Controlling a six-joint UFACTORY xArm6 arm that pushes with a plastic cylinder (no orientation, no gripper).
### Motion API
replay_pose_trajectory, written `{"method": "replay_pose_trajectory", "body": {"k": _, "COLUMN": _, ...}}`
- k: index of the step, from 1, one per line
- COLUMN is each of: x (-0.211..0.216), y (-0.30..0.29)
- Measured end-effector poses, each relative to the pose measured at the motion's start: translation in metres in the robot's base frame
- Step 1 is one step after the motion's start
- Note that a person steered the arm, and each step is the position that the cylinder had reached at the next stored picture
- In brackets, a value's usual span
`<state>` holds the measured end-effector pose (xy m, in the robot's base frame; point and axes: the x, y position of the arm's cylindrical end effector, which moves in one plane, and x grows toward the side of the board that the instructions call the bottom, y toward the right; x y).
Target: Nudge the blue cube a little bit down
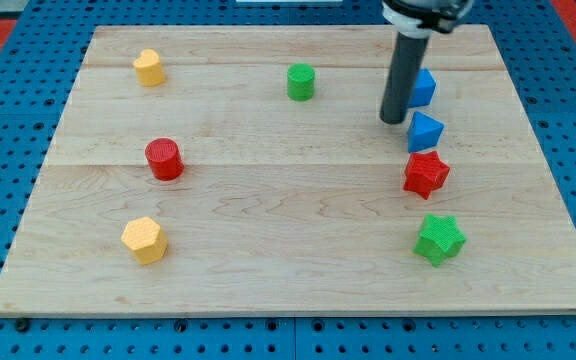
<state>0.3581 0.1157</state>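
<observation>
My tip point(395, 120) rests on the board at the view's upper right. A blue block point(423, 87), partly hidden behind the rod, sits just right of and above the tip. A second blue block point(426, 132), triangular in shape, sits just right of and slightly below the tip, a small gap apart. A red star-shaped block point(426, 175) lies right below that blue block, nearly touching it.
A green star block point(439, 239) lies at lower right. A green cylinder point(300, 82) stands at top centre. A red cylinder point(164, 159) is at the left, a yellow block point(149, 68) at upper left, a yellow hexagonal block point(144, 240) at lower left. The wooden board point(268, 290) sits on blue pegboard.
</observation>
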Motion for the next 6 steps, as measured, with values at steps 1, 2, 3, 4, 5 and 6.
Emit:
{"method": "replay_pose_trajectory", "body": {"k": 1, "x": -0.050, "y": -0.004}}
{"method": "replay_pose_trajectory", "body": {"k": 2, "x": -0.070, "y": 0.027}}
{"method": "replay_pose_trajectory", "body": {"k": 3, "x": -0.069, "y": 0.046}}
{"method": "replay_pose_trajectory", "body": {"k": 4, "x": -0.062, "y": 0.065}}
{"method": "replay_pose_trajectory", "body": {"k": 5, "x": -0.042, "y": 0.064}}
{"method": "replay_pose_trajectory", "body": {"k": 6, "x": -0.072, "y": 0.054}}
